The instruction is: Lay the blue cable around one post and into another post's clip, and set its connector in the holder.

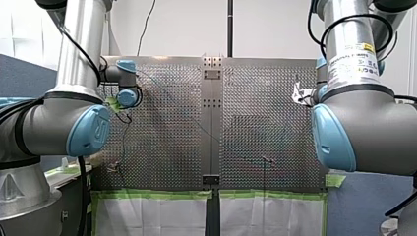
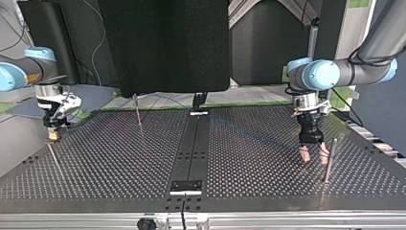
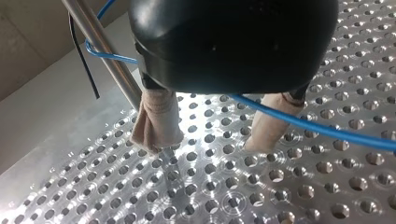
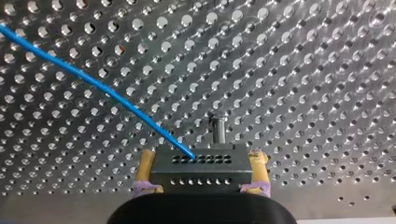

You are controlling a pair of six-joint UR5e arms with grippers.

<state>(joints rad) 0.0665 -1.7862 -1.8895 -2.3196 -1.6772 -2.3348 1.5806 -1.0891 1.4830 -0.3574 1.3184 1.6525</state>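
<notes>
The blue cable [image 3: 327, 130] loops round a metal post [image 3: 107, 56] beside my left gripper [image 3: 208, 144], passes under the gripper body and crosses one beige finger [image 3: 273, 126]. That gripper stands open, fingertips close to the perforated plate, holding nothing. In the top view it [image 2: 313, 155] is next to a post [image 2: 328, 160] at the right. My right gripper [image 4: 203, 158], with yellow pads, is shut on a dark grey connector [image 4: 201, 175]; the cable [image 4: 93, 81] runs out of it over the plate. In the top view this gripper [image 2: 52, 135] hangs at the far left.
A short pin [image 4: 218, 128] stands just ahead of the connector. A thin post [image 2: 138, 112] rises at the back left of the top view, another [image 2: 53, 155] under my right gripper. A black block [image 2: 186, 186] sits on the centre strip near the front edge.
</notes>
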